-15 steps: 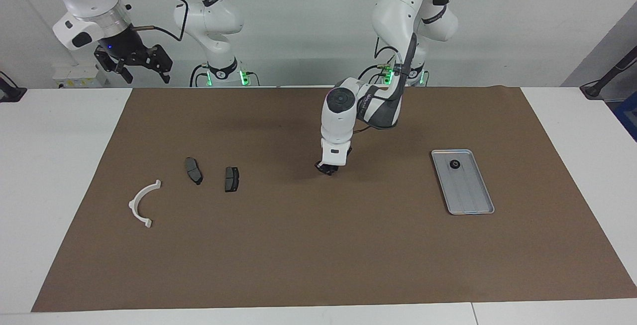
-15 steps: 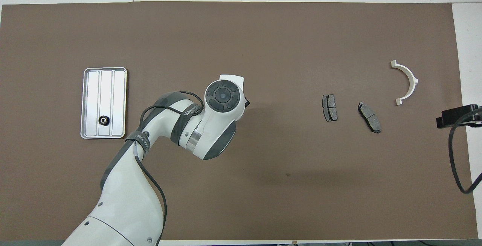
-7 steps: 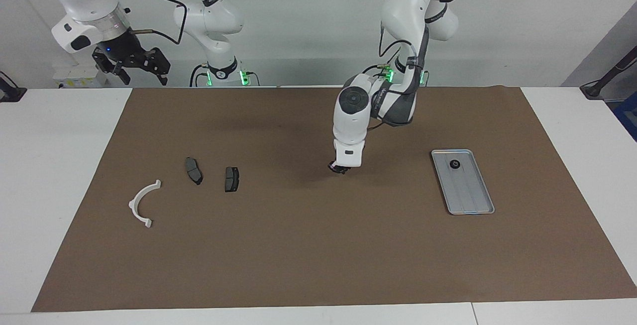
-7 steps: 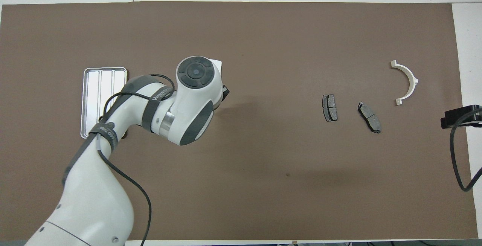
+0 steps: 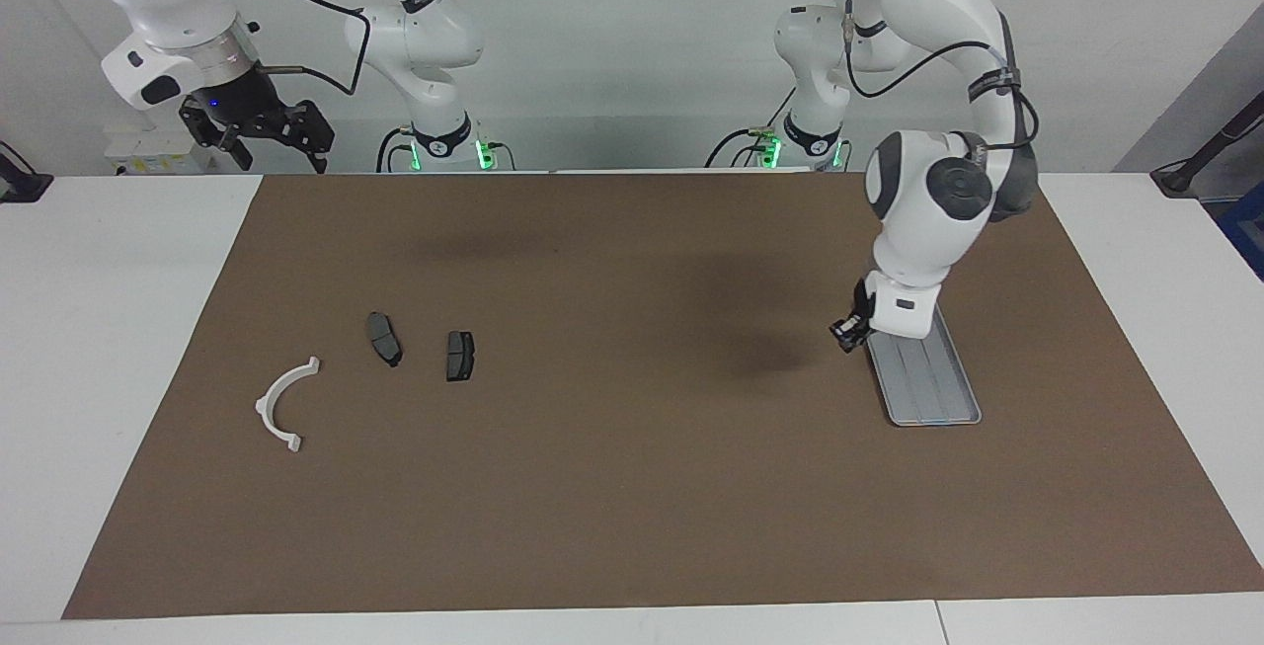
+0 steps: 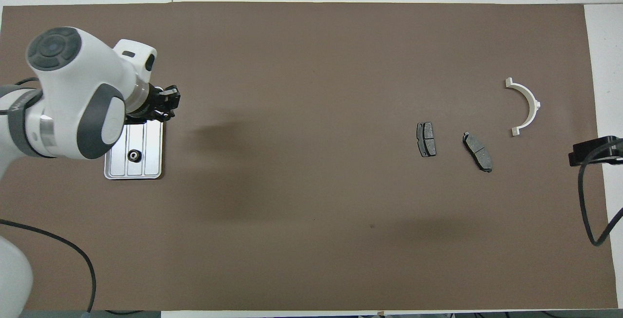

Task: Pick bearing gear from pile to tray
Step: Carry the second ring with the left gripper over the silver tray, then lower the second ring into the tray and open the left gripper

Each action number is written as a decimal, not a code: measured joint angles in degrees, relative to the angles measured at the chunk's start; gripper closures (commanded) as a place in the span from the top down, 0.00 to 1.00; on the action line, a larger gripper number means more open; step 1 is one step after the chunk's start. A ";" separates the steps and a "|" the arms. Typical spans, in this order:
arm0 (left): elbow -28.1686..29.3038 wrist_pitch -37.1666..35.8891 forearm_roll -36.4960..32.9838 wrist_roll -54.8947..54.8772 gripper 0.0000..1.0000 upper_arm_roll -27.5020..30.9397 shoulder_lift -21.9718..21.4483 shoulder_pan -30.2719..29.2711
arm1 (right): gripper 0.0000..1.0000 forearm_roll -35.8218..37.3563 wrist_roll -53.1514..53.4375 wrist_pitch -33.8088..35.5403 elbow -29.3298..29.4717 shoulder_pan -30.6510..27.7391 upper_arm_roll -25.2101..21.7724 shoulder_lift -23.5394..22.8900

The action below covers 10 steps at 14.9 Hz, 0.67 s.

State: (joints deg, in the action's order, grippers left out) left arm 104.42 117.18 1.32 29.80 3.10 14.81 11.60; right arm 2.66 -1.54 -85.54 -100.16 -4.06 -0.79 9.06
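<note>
The silver ridged tray (image 5: 933, 383) lies toward the left arm's end of the table, and it also shows in the overhead view (image 6: 148, 162). One small black round gear (image 6: 133, 155) lies in it; the left hand hides this gear in the facing view. My left gripper (image 5: 849, 332) hangs low at the tray's rim on the side toward the pile, and also shows in the overhead view (image 6: 163, 105). The pile holds a white half-ring bracket (image 5: 265, 400) and two dark brake pads (image 5: 384, 338) (image 5: 459, 356). No loose gear shows there. My right gripper (image 5: 262, 131) waits raised, open and empty.
A brown mat (image 5: 632, 487) covers most of the white table. The bracket (image 6: 534, 101) and the pads (image 6: 426, 139) (image 6: 477, 151) lie toward the right arm's end. The right gripper's black body (image 6: 591, 150) shows at the mat's edge.
My left arm has swung from over the middle of the mat to the tray's edge. The right arm has barely moved. The pile's parts lie as before.
</note>
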 measured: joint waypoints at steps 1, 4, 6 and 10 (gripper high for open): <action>0.22 0.49 0.00 -4.04 0.00 -0.01 0.01 -2.72 | 1.00 0.00 0.00 -0.15 -0.17 0.00 0.00 0.00; 1.81 4.57 0.00 -9.51 0.00 -0.07 0.16 -6.98 | 1.00 0.00 0.00 -0.17 -0.36 0.00 0.00 0.00; 2.73 7.78 0.00 -9.73 0.00 -0.20 0.97 -7.27 | 1.00 0.00 0.00 -0.17 -0.38 0.00 0.00 0.00; 3.03 11.59 0.00 -10.81 0.00 -0.29 3.41 -7.53 | 1.00 0.00 0.00 -0.20 -0.39 0.03 0.04 0.00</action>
State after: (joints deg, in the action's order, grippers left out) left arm 107.45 128.76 1.32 18.99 2.81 18.22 4.07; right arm 2.66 -1.54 -85.74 -100.55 -4.03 -0.75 9.06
